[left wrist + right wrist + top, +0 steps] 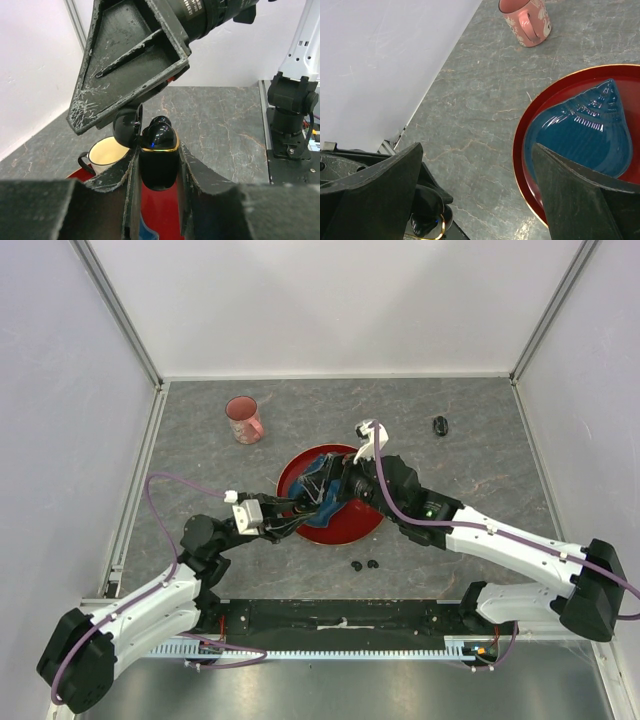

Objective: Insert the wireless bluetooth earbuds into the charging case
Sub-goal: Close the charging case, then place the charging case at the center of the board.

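Note:
My left gripper [159, 167] is shut on the black charging case [159, 172], which stands upright over the red plate [365, 525]. The case has a gold rim, and its lid [126, 128] is flipped open to the left. One glossy black earbud [161, 133] sits in the case's top. My right gripper [477, 195] is open, hanging just above and beside the case [427, 226] with nothing between its fingers. Its finger [132, 60] looms over the case. Two more earbuds [365, 565] lie on the table in front of the plate.
A blue leaf-shaped dish [580, 127] lies in the red plate [520, 150]. A pink cup [244, 420] stands at the back left. A second black oval case [440, 425] lies at the back right. White walls enclose the table.

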You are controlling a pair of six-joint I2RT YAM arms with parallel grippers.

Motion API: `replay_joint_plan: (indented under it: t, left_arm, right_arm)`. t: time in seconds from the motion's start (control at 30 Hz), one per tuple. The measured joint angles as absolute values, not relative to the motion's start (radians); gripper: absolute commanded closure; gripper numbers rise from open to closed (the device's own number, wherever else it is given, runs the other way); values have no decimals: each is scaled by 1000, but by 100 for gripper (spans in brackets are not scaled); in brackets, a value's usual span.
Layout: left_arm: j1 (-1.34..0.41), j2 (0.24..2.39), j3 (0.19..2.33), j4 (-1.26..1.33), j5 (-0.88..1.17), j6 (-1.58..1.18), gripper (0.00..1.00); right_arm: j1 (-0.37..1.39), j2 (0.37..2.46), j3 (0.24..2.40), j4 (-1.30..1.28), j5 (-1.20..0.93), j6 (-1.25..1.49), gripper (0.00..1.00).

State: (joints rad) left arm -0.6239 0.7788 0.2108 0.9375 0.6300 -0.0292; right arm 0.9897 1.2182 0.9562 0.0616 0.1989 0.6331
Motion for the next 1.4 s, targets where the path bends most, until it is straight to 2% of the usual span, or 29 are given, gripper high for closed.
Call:
replay_joint_plan:
  t: [0.37, 0.6, 0.7, 0.93, 1.2, 1.4]
  left_arm:
    - [-625, 828, 220, 900, 543, -46, 98]
    - [-620, 840, 342, 647, 338, -111, 98]
    - [-534, 847, 387, 562, 272, -173, 98]
    - [-153, 984, 360, 524, 362, -459, 98]
    - [-125, 1231, 339, 534, 450, -681, 98]
    - [-120, 1287, 313, 514, 408, -743, 97]
  right_arm:
    - [986, 1177, 903, 36, 178, 633, 4]
    - [986, 1136, 875, 6, 371, 659, 2]
    - [985, 1082, 839, -32, 456, 671, 2]
    - [947, 1027, 808, -72, 529, 694, 2]
    - [942, 1025, 792, -105, 520, 707, 2]
    - [936, 995, 791, -120, 522, 711, 2]
